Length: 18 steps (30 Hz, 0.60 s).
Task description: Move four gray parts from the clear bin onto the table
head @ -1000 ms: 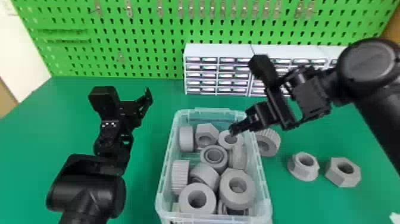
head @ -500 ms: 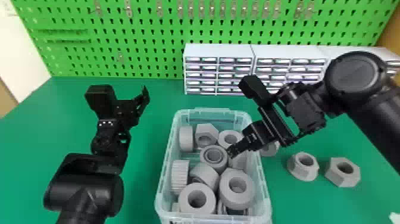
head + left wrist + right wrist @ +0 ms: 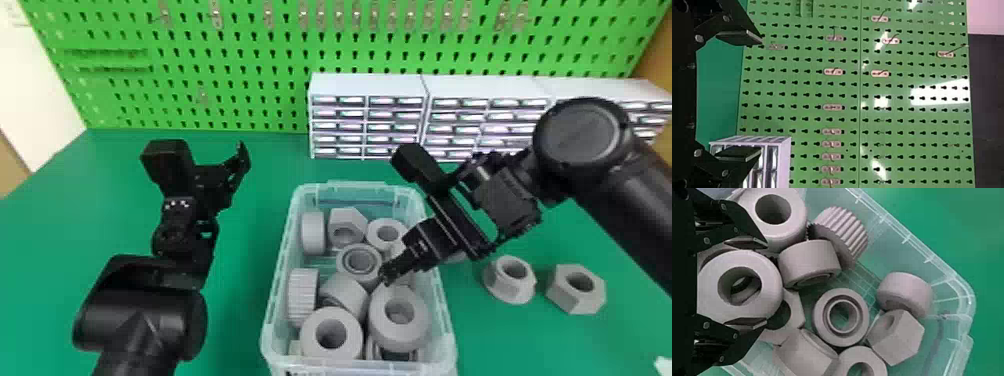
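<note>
Two rings sit nearest in the clear bin [image 3: 280, 270], clock taken from bin centre in head view: front ring [image 3: 311, 339] at 7 o'clock, right-hand ring [image 3: 400, 339] at 4-5. Both lie high in the pile, so easy first reach.

Right gripper [image 3: 766, 284] over the bin, fingers apart, nothing clamped. Right wrist view has them either side of the right-hand ring; contact not clear. Looks like the wide set is there to span its outer diameter. Round outside could roll or slip if gripped off centre, so centre first, then close.

Flanged nut [image 3: 504, 290] and hex nut [image 3: 580, 302] are on the table [image 3: 500, 345] at 3 o'clock, probably the drop zone on the working arm's side. Gray sliver [image 3: 456, 257] at 2-3, just beside the bin wall, part behind the gripper, likely a third piece out. If so, this ring makes four.

Left gripper [image 3: 759, 97] parked at 10 o'clock, fingers apart, empty, aimed at the pegboard [image 3: 907, 117], leaving the bin free for the other arm. Drawer units [image 3: 370, 86] beyond at 12-1.
</note>
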{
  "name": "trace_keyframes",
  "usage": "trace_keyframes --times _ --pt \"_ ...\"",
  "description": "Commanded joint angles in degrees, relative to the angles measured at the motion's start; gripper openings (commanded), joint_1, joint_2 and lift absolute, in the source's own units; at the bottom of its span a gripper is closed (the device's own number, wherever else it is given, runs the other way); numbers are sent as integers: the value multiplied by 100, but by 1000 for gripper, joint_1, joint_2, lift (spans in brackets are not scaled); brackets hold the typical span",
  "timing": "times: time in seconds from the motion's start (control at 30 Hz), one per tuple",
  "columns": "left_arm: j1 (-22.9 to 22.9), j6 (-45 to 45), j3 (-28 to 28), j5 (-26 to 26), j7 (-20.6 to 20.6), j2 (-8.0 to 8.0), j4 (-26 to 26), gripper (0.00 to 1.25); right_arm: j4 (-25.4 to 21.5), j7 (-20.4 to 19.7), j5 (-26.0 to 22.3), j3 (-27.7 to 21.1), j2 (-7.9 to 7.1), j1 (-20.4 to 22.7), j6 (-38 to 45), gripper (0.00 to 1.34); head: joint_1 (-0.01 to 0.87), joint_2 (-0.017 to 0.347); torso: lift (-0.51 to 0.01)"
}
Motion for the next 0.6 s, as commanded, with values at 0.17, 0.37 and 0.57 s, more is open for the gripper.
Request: trace_keyframes --times 0.17,0.37,0.57 --pt "25 0 22 -1 2 0 -14 966 142 0 -103 212 -156 -32 17 776 693 72 -52" --pt "-11 0 -22 -1 2 0 -14 966 239 0 -85 212 -173 3 17 778 693 72 -52" --pt "-2 0 -4 -1 2 0 -14 966 353 0 -59 291 -182 11 17 779 693 72 -52"
